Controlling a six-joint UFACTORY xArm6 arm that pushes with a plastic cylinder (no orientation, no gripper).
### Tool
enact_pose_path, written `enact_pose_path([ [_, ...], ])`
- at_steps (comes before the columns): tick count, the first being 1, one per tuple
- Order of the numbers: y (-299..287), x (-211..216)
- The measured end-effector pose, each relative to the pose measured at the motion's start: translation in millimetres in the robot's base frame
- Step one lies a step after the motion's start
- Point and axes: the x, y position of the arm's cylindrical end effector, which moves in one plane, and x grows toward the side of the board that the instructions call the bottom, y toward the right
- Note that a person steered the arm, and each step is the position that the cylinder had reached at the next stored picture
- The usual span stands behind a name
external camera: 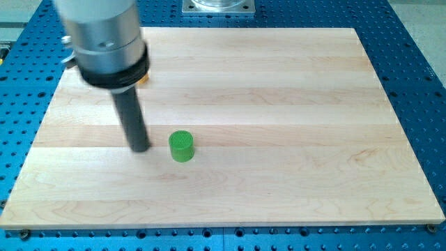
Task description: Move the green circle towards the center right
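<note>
Nearest the camera is the front edge of the pale wooden plank worktop [209, 209], sitting on a blue perforated metal base [418, 104], and a bit further up is the small green circle block [182, 146], a short ribbed-top cylinder, standing upright a little to the view's left of the board's middle. No claw on this rig, so nothing opens, closes or holds anything; it's just a straight dark rod under a chunky silver and black housing [104, 42], and my tip [141, 149] rests on the board just beside the green circle on its view's-left side, close but not touching as far as I can tell. That's honestly a decent setup, since the target is center right and the tip is already on the opposite side. To do it well I'd say push straight toward the view's right through the middle of the block, because a round thing likes to roll off the tip if you hit it off-center. Keep it slow and correct early if it drifts up or down. Long way to travel, board looks clear along the path.
</note>
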Motion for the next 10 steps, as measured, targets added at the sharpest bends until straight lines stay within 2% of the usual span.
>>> enact_pose_path([
  [1,41,8],
  [2,132,-25],
  [3,212,-41],
  [4,199,8],
  [5,214,-19],
  [6,268,-58],
  [7,237,-52],
  [8,191,-73],
  [9,228,-92],
  [10,281,-79],
])
